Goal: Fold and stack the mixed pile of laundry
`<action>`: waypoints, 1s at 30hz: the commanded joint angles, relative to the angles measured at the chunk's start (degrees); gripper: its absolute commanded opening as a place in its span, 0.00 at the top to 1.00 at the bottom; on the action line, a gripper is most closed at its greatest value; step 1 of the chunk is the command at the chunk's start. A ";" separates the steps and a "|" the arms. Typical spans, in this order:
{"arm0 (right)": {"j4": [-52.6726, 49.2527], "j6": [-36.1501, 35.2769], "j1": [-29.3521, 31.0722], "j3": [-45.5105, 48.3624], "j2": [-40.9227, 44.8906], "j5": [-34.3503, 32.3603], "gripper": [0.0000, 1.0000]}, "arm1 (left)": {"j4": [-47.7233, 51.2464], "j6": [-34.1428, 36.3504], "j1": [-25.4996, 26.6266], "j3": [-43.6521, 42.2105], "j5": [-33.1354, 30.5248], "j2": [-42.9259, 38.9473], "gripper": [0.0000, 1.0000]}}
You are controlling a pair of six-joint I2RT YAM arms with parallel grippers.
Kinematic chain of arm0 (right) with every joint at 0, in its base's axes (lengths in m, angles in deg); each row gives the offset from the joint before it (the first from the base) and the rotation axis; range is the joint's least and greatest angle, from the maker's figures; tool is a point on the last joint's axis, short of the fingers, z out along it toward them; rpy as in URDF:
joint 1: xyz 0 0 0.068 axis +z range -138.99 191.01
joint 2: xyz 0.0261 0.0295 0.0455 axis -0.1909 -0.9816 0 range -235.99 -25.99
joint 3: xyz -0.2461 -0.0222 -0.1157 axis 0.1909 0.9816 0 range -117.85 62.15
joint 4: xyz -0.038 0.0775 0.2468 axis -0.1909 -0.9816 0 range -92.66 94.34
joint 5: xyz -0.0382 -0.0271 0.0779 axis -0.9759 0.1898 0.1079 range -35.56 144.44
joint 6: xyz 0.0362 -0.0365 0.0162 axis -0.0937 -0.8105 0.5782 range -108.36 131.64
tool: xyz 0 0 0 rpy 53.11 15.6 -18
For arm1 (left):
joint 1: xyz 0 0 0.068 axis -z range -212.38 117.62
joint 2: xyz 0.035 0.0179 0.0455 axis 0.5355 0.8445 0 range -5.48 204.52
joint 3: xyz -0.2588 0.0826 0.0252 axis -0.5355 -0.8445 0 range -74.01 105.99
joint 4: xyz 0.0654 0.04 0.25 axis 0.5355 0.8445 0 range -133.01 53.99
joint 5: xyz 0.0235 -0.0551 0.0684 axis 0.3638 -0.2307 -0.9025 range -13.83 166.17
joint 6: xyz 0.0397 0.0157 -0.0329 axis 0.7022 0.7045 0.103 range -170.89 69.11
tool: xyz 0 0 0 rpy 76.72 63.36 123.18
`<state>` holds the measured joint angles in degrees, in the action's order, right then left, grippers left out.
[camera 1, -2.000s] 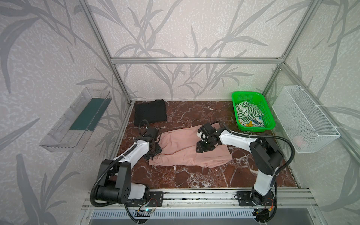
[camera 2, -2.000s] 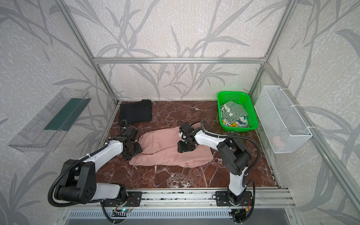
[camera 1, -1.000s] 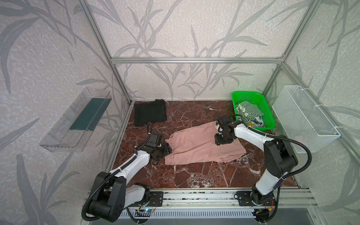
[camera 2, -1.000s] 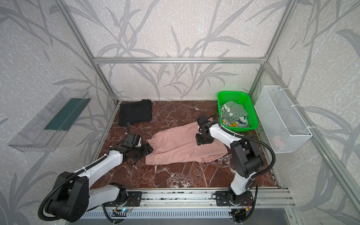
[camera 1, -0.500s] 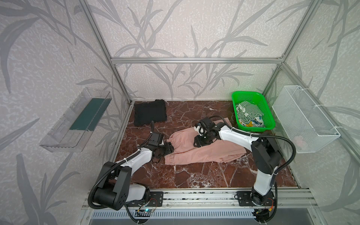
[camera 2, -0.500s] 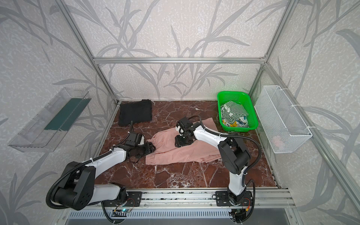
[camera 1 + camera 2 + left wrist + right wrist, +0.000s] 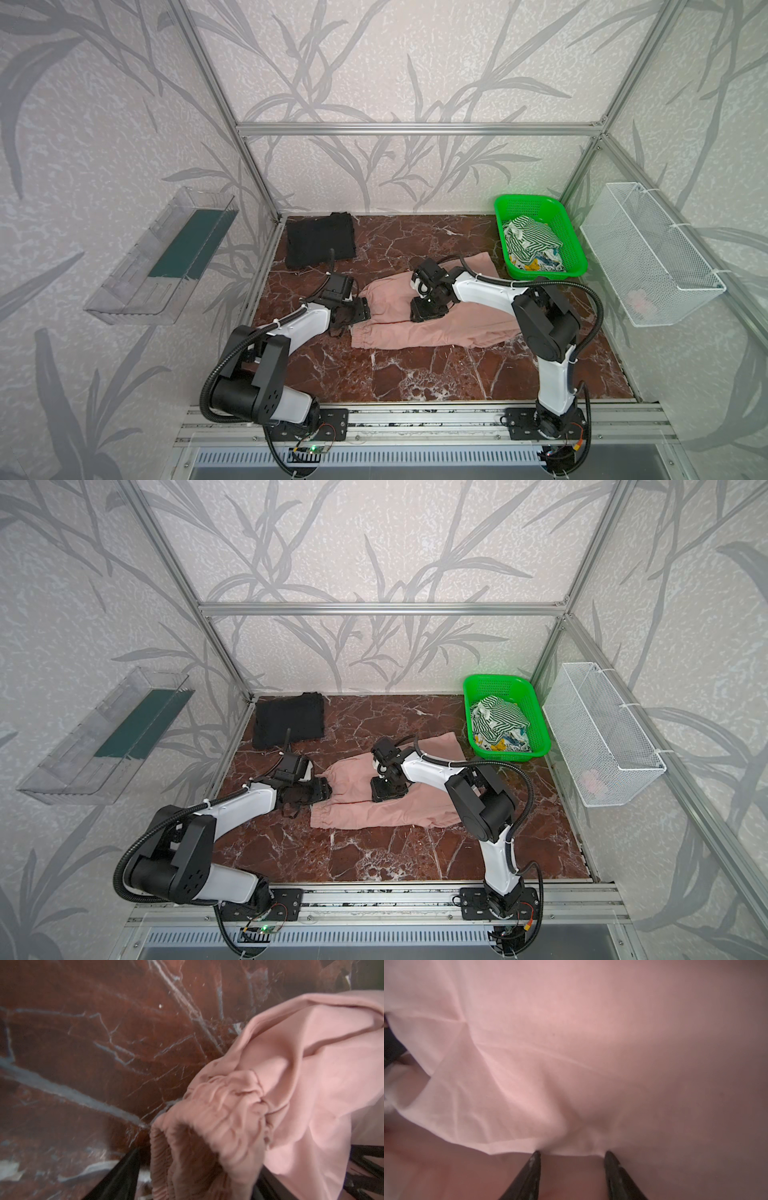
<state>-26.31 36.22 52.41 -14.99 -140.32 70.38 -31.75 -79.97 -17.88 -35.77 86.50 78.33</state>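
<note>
Red-brown marble table (image 7: 415, 374) inside an aluminium-framed enclosure. Dusty-pink trousers (image 7: 469, 328) lie spread across the table's middle, partly folded, with the elastic ankle cuffs to the left. A white wire mesh basket (image 7: 648, 257) hangs on the right wall. A bright green basket (image 7: 575, 245) stands at the far right corner. A black T-shirt (image 7: 320, 245) lies folded flat at the far left corner, well apart from the trousers. A green-and-white striped cloth (image 7: 530, 239) is crumpled in the green basket, above a small multicoloured printed piece (image 7: 536, 262). The left gripper (image 7: 239, 1153) sits at the trousers' left edge, fingers wide apart astride the bunched cuff; they do not pinch it yet. The right gripper (image 7: 572, 1155) points down onto the trousers' middle, fingers parted, tips at a fold edge.
</note>
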 commanded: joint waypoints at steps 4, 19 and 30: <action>-1.88 1.00 0.18 1.21 -1.30 -2.84 0.50 | -4.00 -1.80 -0.10 -4.46 7.29 3.38 0.40; -1.45 -2.08 0.21 2.07 1.74 -7.51 0.49 | 8.49 -4.63 0.09 0.02 3.01 -1.83 0.96; -4.68 -6.23 -1.26 2.96 11.93 -11.26 0.47 | 33.60 0.09 0.18 18.45 -4.22 -11.05 1.00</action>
<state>-28.41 31.61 51.96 -12.74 -132.12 60.98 -8.49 -82.07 -17.70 -20.62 85.82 68.80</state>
